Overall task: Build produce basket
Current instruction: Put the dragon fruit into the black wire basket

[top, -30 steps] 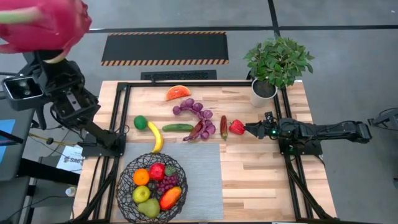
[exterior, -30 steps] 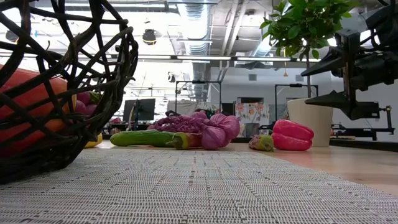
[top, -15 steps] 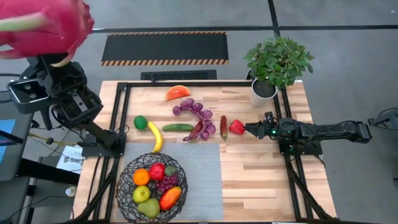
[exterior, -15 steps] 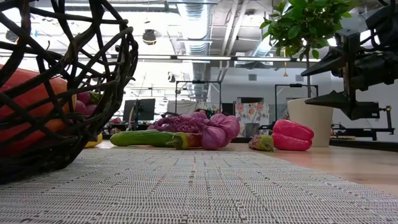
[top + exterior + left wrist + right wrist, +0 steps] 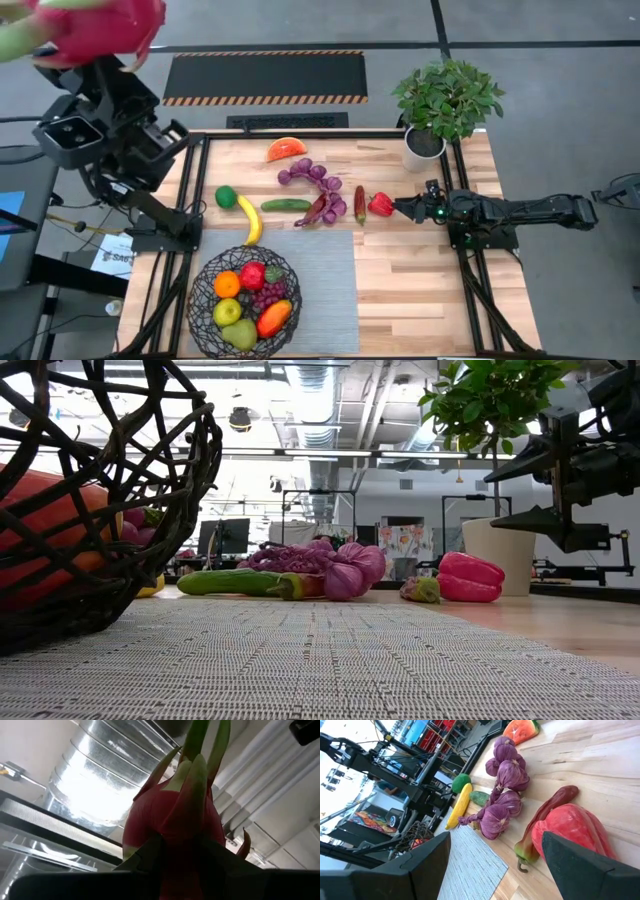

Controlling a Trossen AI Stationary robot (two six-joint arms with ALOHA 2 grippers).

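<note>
My left gripper (image 5: 176,851) is raised high over the table's left far corner and is shut on the pink dragonfruit (image 5: 95,25), which fills the left wrist view (image 5: 175,815). My right gripper (image 5: 402,207) lies low and open at the table's right. Its fingers stand above and to the right of the red pepper (image 5: 565,832) without touching it. The black wire basket (image 5: 245,297) sits at the near left on a grey mat, holding an orange, an apple, grapes, a pear and more. A banana (image 5: 250,220), a cucumber (image 5: 286,205), purple onions (image 5: 318,180) and a watermelon slice (image 5: 286,149) lie on the wood. My left gripper pinches the dragonfruit's red body (image 5: 165,832) between its two fingers, which point upward toward the ceiling. The fruit stands above the fingers with its green-tipped leaves (image 5: 200,750) pointing away from them. It is lifted far clear of the table.
A potted green plant (image 5: 445,100) in a white pot stands at the far right corner, just beyond my right arm. A dark chilli (image 5: 359,204) lies beside the pepper. A black frame (image 5: 300,133) borders the table. The grey mat (image 5: 325,290) has bare room right of the basket.
My left arm has swung toward the table's right and turned, carrying the dragonfruit high overhead with it. My right arm and the produce on the table have kept still.
</note>
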